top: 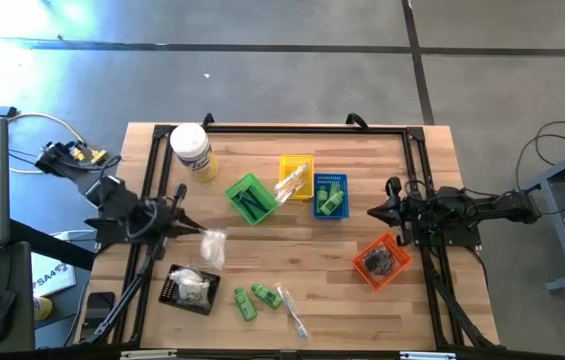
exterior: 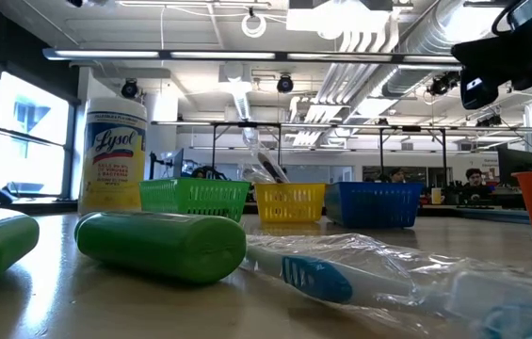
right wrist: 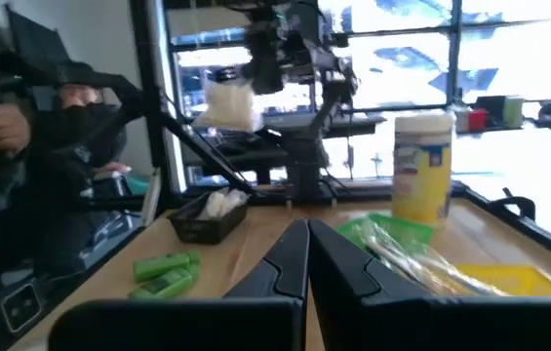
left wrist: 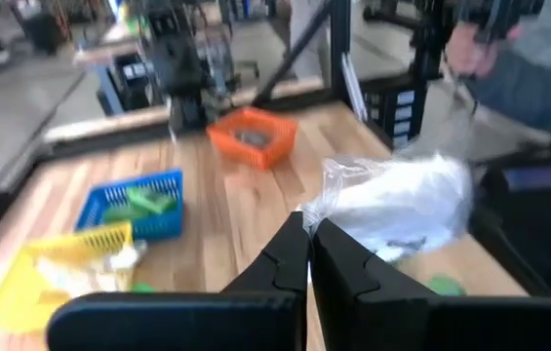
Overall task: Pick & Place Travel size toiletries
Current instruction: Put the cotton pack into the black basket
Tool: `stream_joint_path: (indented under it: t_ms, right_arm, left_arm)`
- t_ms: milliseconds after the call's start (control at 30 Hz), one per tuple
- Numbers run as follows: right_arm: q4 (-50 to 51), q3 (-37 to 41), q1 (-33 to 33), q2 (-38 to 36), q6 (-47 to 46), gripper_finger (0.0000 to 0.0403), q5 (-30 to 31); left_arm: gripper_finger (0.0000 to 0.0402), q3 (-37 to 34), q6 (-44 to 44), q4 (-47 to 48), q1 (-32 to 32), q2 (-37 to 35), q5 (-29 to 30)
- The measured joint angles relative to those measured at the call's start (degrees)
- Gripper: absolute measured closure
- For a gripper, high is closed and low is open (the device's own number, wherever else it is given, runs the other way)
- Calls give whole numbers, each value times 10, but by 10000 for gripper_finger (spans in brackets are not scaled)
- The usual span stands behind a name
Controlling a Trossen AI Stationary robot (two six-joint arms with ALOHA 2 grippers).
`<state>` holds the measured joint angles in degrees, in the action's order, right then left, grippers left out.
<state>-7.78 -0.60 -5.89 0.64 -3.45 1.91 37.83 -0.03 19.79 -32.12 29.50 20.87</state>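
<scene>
White packet pinched in left hand above wood table; right hand closed, apparently empty.

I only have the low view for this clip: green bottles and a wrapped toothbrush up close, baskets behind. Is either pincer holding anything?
Observer: Yes. The left pincer is shut on a clear plastic packet, held up off the table near the black tray.
Operator: And the right one?
Observer: The right pincer is shut and empty, hovering between the blue basket and the orange basket.
Operator: I see only the orange basket's wall. Anything in it?
Observer: A heap of dark pieces.
</scene>
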Motion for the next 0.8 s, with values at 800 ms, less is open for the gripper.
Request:
stream_joint_path:
  t_ms: [800]
  right_arm:
    - [8,2,0,0,-26,401,-6]
  left_arm:
    - [401,367,-682,555,-231,420,41]
